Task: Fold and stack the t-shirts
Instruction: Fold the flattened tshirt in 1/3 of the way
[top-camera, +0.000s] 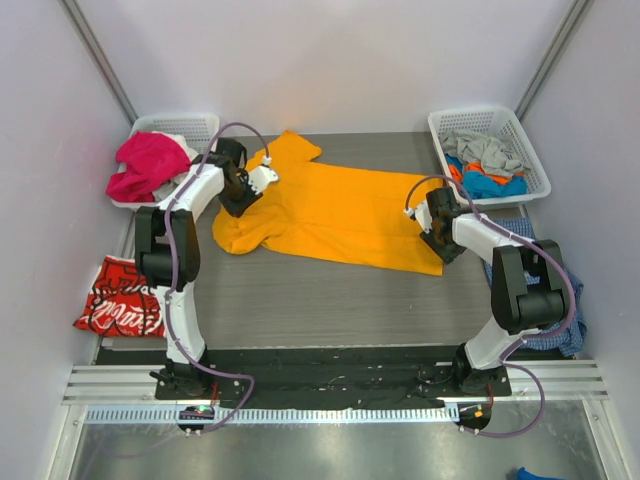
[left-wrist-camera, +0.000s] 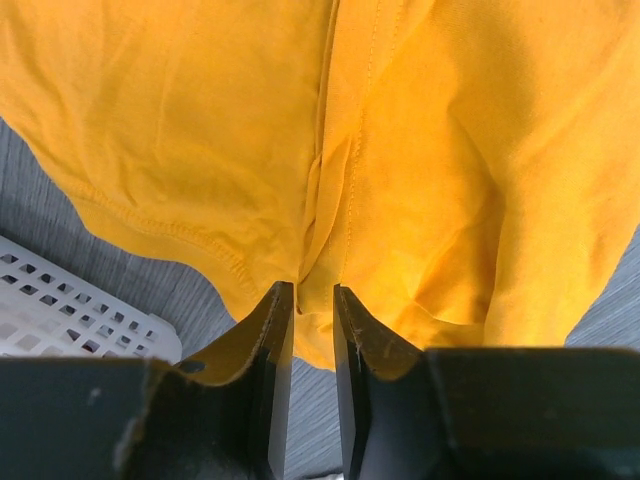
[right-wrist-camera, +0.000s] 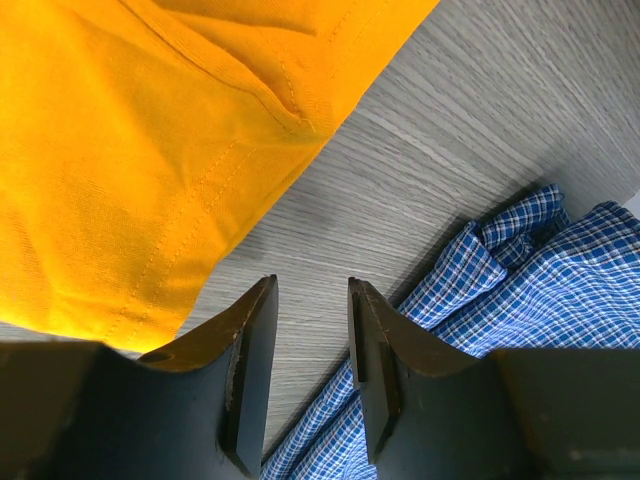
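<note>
A lab test booth: white partition walls (top-camera: 330, 60), aluminium frame rail (top-camera: 110, 385).

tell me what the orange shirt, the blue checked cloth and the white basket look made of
Orange shirt: soft matte knit, likely cotton jersey; stitched hems, loose wrinkles.
Blue checked cloth: thin woven fabric, maybe cotton; fine crossing stripes.
White basket: rigid moulded plastic, faint sheen; regular lattice holes.

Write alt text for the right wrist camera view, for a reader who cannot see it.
The right gripper holds its two dark fingers parted, nothing between them, over the grey table. The orange-yellow t-shirt fills the upper left; a blue checked cloth lies lower right.
</note>
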